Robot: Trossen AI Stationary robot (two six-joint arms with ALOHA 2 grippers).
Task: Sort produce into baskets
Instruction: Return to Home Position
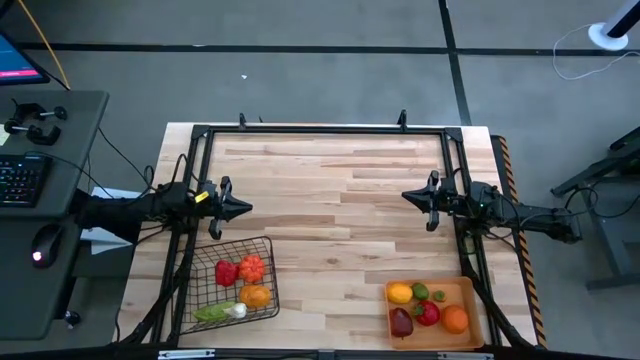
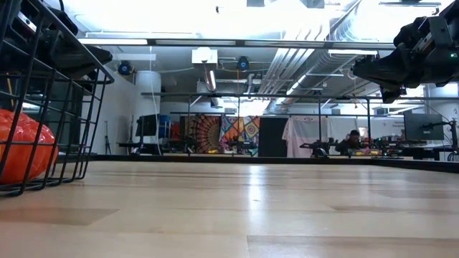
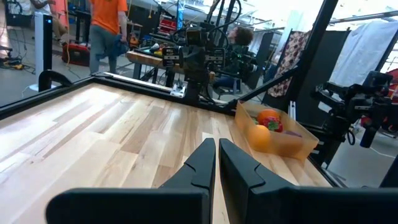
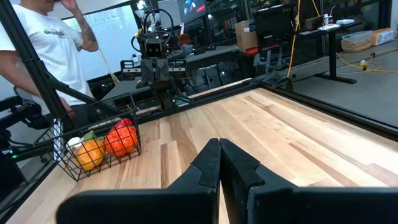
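The black wire-mesh basket point(image 1: 235, 280) stands at the table's near left and holds red, orange, green and white produce point(image 1: 245, 270); it also shows in the right wrist view point(image 4: 99, 146). The orange tray point(image 1: 470, 300) at the near right holds yellow, green, red and orange pieces point(image 1: 428, 312); it also shows in the left wrist view point(image 3: 273, 134). My left gripper point(image 1: 248, 206) is shut and empty above the table's left side, beyond the basket. My right gripper point(image 1: 404, 197) is shut and empty above the table's right side, beyond the tray.
The wooden tabletop point(image 1: 340, 220) lies bare between the two grippers. A black frame point(image 1: 320, 130) runs along the table's far and side edges. A desk with a keyboard point(image 1: 20, 178) stands left of the table. People show in the room beyond, in both wrist views.
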